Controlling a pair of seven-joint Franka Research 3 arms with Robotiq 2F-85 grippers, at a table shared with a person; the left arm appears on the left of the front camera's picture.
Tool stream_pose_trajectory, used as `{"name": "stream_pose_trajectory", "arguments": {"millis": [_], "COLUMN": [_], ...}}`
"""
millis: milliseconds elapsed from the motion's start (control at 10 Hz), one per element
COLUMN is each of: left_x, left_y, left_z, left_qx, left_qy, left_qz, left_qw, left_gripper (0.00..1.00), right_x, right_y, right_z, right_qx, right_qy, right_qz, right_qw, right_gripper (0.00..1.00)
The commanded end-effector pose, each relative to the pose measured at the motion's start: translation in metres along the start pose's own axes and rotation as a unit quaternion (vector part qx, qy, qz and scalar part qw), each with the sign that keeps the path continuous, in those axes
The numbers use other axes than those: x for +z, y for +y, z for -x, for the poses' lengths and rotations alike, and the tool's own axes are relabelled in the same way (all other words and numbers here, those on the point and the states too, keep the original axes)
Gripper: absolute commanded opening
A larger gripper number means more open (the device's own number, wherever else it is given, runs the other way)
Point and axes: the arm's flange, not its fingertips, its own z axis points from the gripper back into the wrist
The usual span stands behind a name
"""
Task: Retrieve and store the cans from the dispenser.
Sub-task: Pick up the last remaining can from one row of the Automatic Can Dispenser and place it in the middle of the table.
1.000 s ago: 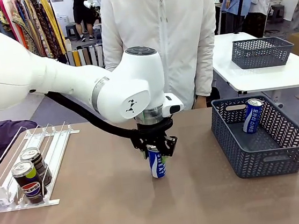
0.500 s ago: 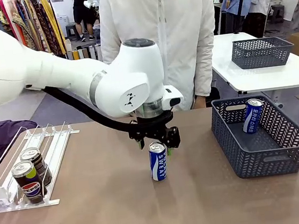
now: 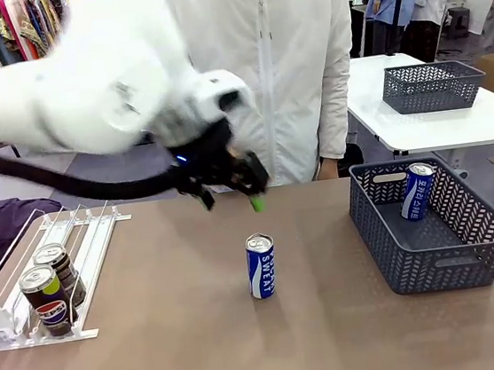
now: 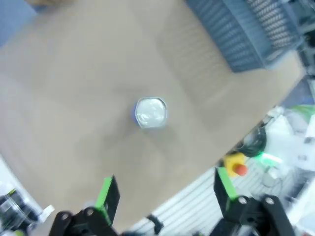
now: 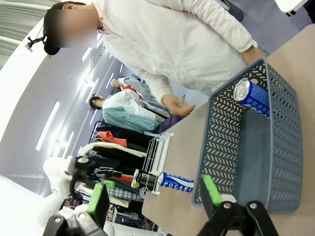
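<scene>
Spanning the front view: flat brown tabletop [image 3: 177, 354]. The big white left arm [image 3: 84, 87] comes in from the left above it, motion-blurred. A person in a white zip jacket [image 3: 288, 73] stands at the far side.

A dark grey plastic mesh basket [image 3: 434, 262] sits on the table's right part. One blue can with white lettering [image 3: 416, 191] leans inside it against the far wall, silver top up.

The white and clear plastic lane dispenser [image 3: 92, 238] lies at the table's left edge. It holds two dark cans near the front stops: a front can with Pepsi logo [image 3: 46, 302] and a rear can [image 3: 58, 264] right behind it.

A second blue can marked SWEAT [image 3: 261, 266] stands upright mid-table, between dispenser and basket, touching neither.

The left gripper [image 3: 231, 203] hangs above that can, offset toward the far left and clear of it, green-padded fingers spread wide. The left wrist view looks down on the can's silver top, well apart from both fingers.

The right gripper [image 5: 155, 191] has its fingers spread wide too, with the basket ahead of them.
</scene>
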Motion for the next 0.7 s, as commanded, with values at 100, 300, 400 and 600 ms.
{"name": "stream_pose_trajectory", "arguments": {"millis": [100,300,400,600], "left_x": [0.095,0.135,0.150,0.152], "left_y": [0.134,0.213,0.259,0.330], "left_z": [0.072,0.117,0.145,0.200], "left_qx": [0.068,0.131,0.154,0.226], "left_qy": [-0.065,-0.110,-0.129,-0.168], "left_qz": [0.134,0.181,0.228,0.296], "left_qw": [0.986,0.968,0.953,0.913], "left_gripper": [1.00,1.00,1.00,1.00], "right_x": [0.001,0.001,0.001,0.001], "right_y": [0.004,0.004,0.004,0.004], "right_z": [-0.003,-0.003,-0.003,-0.003], "right_qx": [-0.001,-0.001,-0.001,-0.001], "right_qy": [-0.006,-0.006,-0.006,-0.006], "right_qz": [-0.007,-0.007,-0.007,-0.007], "right_qw": [1.000,1.000,1.000,1.000], "right_gripper": [1.00,1.00,1.00,1.00]}}
